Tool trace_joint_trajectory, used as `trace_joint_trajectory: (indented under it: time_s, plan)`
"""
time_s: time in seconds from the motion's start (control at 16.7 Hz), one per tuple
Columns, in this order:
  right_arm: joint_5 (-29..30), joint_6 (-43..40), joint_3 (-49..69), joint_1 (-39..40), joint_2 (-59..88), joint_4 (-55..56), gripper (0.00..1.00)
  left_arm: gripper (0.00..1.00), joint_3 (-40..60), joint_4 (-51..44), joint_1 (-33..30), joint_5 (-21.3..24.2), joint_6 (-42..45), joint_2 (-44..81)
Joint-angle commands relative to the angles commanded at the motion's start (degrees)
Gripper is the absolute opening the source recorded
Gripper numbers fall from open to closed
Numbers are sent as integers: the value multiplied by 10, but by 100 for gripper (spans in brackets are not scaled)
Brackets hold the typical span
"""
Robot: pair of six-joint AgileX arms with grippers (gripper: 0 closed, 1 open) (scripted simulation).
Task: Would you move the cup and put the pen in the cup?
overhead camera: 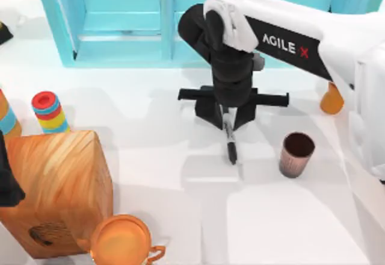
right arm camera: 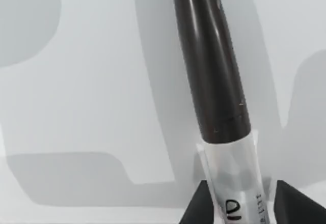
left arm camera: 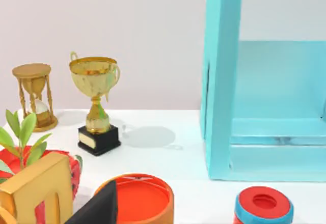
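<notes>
So the right tool [overhead camera: 228,122] is pinching the pen [overhead camera: 230,141] by its white band, long axis pointing away from the shelf [overhead camera: 120,24], left of the cup [overhead camera: 295,154].

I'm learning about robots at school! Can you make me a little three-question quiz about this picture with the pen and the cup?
1. True or false: the pen is already inside the cup.
2. Which end effector is at the pen? A) left B) right
3. Fill in: the cup stands on the table to the pen's ____ in the top view.

Key:
1. False; the pen is outside, apart from the cup.
2. B; the right end effector has its fingers either side of the pen's white band.
3. Right.
</notes>
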Motion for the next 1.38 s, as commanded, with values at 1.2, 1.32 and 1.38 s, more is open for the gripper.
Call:
trace_joint_trajectory:
  time_s: [1.2, 1.32, 1.38]
  plan:
    - [-24, 83, -137, 73, -237, -45, 0, 100, 0, 0, 0, 0, 0, 0]
    - [-25, 89, -154, 82, -257, -52, 0, 100, 0, 0, 0, 0, 0, 0]
    - [-25, 92, -160, 85, -263, -54, 0, 100, 0, 0, 0, 0, 0, 0]
